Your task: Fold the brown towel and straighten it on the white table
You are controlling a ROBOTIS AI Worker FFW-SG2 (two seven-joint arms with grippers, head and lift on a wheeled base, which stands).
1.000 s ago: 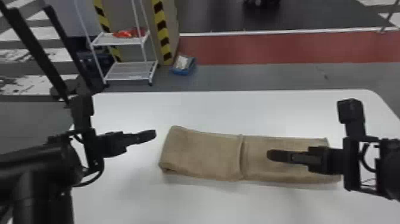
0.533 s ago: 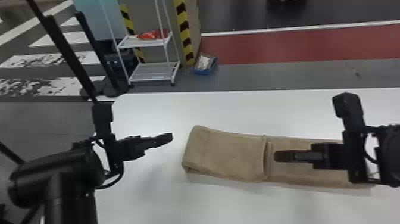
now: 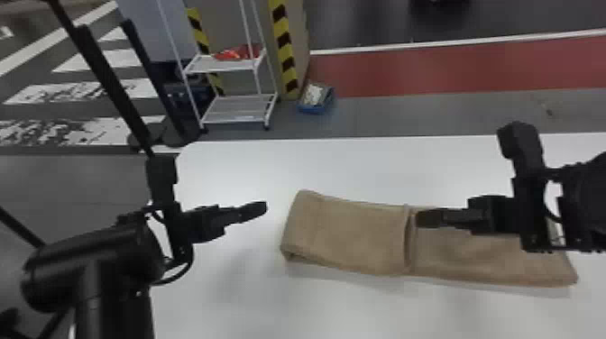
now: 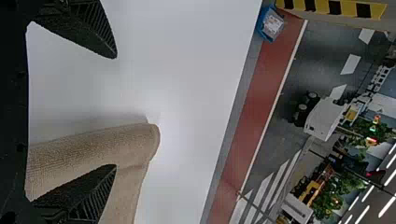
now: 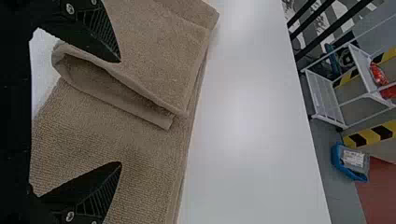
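Brown and nubbly, the towel (image 3: 351, 234) lies folded into a long strip on the white tabletop (image 3: 333, 162), running across the middle and right of the head view. Its left portion is doubled over, and that layer ends in a raised edge near the middle of the strip; the right portion lies lower. In the right wrist view, the edge of the doubled layer gapes at one corner, where the cloth curls into a loose pocket. The left end of the strip is a rounded fold, its layers slightly parted at the corner nearest the robot.

Over the right portion, close to the raised edge, is the right pincer (image 3: 426, 218). Its fingers stand wide apart with nothing gripped; whether they touch the cloth cannot be told. The left pincer (image 3: 257, 209) is just beside the towel's left end, apart from it in the head view, also spread wide and empty.

Beyond the tabletop stands a white rack (image 3: 239, 108) with a red item (image 3: 239, 52) on its upper shelf. A blue bin (image 3: 318, 108) sits on the floor beside a yellow-and-black striped post (image 3: 284, 40), and a red floor band (image 3: 428, 72) stretches away to the right.
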